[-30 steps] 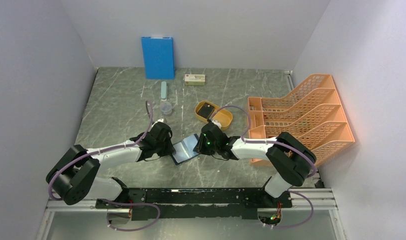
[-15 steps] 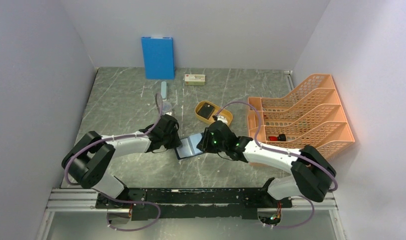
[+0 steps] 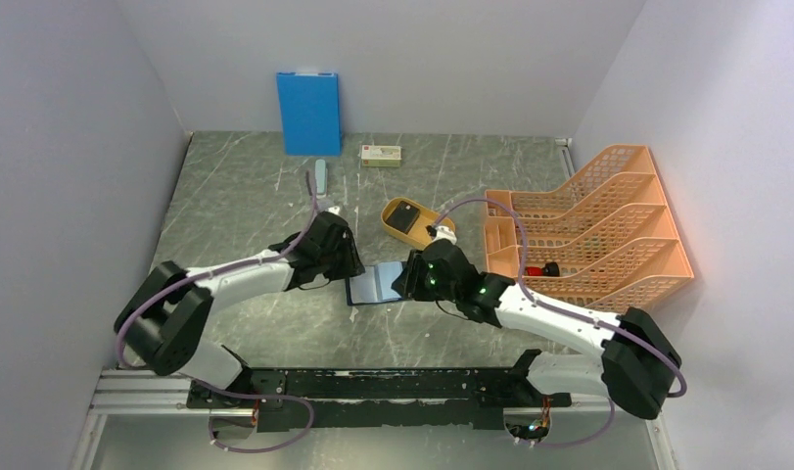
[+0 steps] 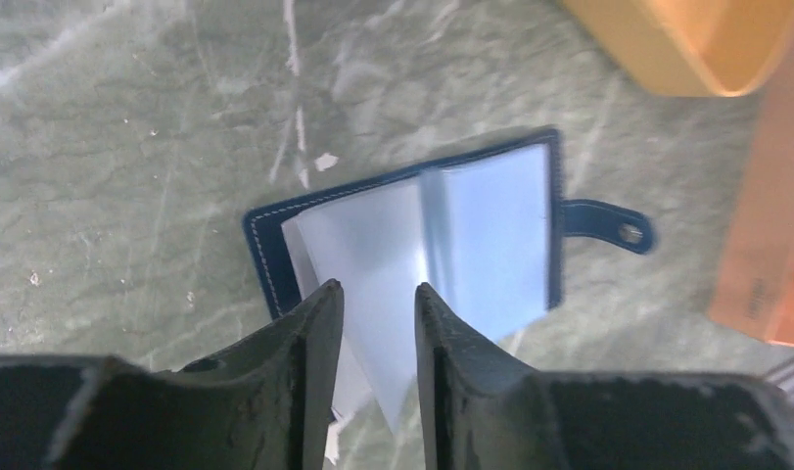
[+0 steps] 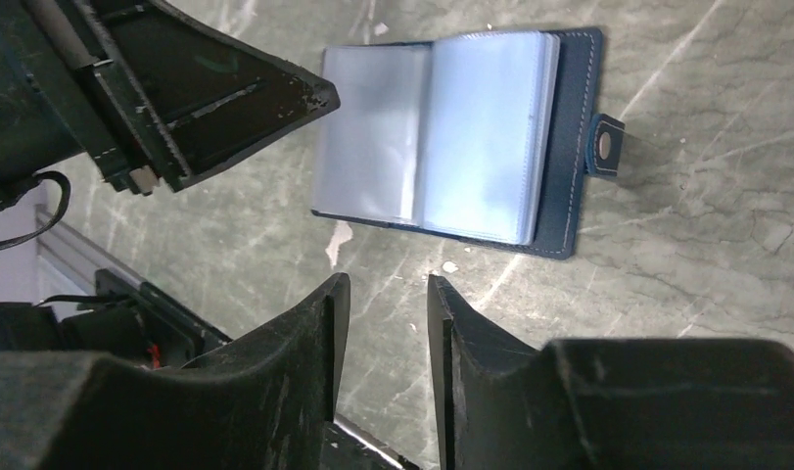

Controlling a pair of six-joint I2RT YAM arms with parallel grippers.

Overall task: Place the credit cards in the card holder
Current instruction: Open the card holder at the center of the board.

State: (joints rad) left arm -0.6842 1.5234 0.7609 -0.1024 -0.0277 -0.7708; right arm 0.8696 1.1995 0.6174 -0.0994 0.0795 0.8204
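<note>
Your card holder [image 3: 376, 285] lies open on the table [image 3: 236, 196], long axis 9-to-3 from above. It is at 4 o'clock off the nearer left gripper [image 4: 373, 304] and 9 o'clock off the right gripper [image 5: 385, 294]. Both jaws stand apart, empty.

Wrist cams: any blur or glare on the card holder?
Left wrist: card holder slightly soft, clear pages washed pale, stitching visible. Right wrist: sharper, stitching crisp, left-hand page hazy. Top external: even light, no glare.
</note>
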